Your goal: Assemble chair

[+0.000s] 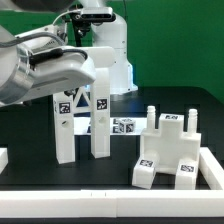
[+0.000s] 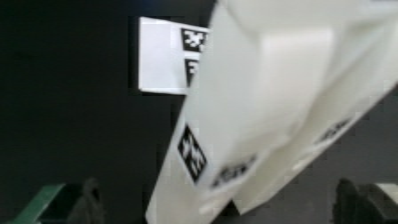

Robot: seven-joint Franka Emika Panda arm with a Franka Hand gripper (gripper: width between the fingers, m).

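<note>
— Grey blurred robot arm [image 1: 40, 65] looms closest. And the gripper [image 2: 222, 205]?
— Its dark fingers [image 2: 80, 203] are spread wide either side of a tall white tagged plastic bar [image 2: 267, 110], gaps showing, nothing clamped.
— The chair's pegged white plastic slab [image 1: 168, 150]?
— Standing on the black table [image 1: 100, 175], toward the exterior view's right.

Two upright bars [image 1: 63, 130], pegged slab [image 1: 172, 150] on the exterior view's right, small block [image 1: 125, 126] behind between them

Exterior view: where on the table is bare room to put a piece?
Bare: the front strip of table between the rail at the exterior view's left and the chair block. Crowded: around the upright bars and small tagged piece.
</note>
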